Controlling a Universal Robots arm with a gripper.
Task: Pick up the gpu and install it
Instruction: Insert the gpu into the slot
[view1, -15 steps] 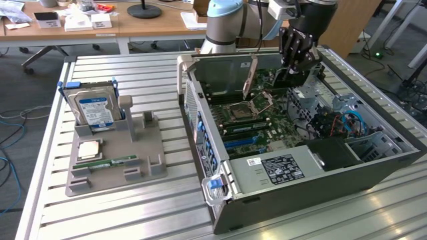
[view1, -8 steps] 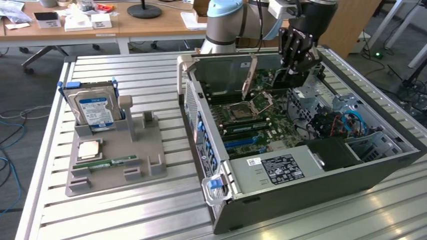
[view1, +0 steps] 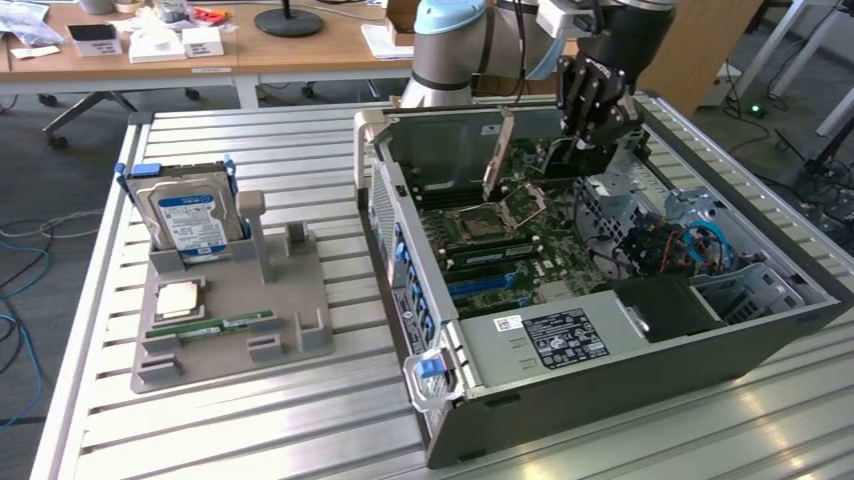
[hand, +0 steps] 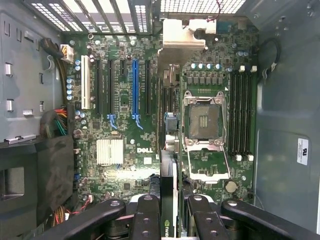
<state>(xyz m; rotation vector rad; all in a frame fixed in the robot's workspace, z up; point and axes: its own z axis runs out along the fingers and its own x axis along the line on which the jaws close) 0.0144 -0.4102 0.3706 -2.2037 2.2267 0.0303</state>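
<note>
We see the gripper (hand: 173, 220) clenched on the gpu (hand: 168, 190): a black finger (hand: 145, 215) sits on either side of the thin card, which shows edge-on with its pale metal bracket at the far end. The card is inside the open computer case (view1: 641, 370), over the green motherboard (hand: 125, 125), lying between the row of expansion slots — one of them the blue slot (hand: 134, 85) — and the open CPU socket (hand: 204, 120). We cannot tell whether it is seated. Well apart, toward the exterior view's left, a grey parts tray (view1: 300, 320) holds the blue-labelled hard drive (view1: 187, 220) upright, a processor chip (view1: 180, 298) and a memory stick (view1: 227, 325).
</note>
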